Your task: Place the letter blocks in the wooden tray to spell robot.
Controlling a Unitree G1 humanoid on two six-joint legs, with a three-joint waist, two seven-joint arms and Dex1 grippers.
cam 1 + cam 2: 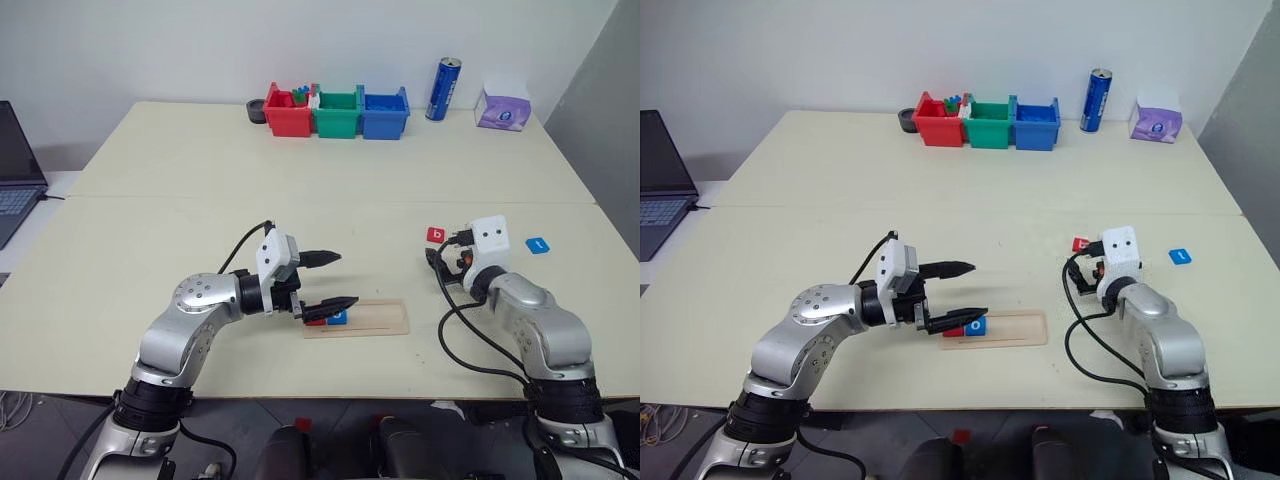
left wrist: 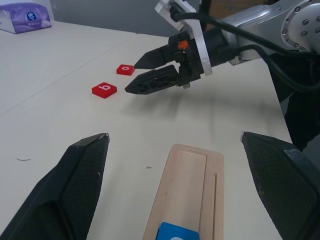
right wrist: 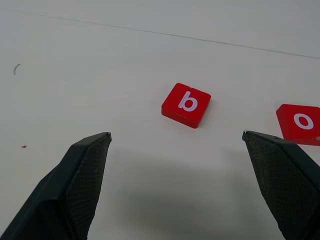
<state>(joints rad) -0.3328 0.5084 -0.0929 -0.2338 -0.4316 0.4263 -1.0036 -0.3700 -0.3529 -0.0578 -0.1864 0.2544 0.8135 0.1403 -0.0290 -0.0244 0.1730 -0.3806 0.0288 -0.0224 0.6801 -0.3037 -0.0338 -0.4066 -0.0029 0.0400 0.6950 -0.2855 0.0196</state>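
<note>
Reading red "b" block, "o" block | both hands wide open — empty

A lab or office workspace: two plain cream rectangular tables pushed against a bare white wall; an open dark laptop alongside; small red, green and blue plastic bins.

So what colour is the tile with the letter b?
Red with a white letter; the b tile shows best in the right wrist view.
</note>
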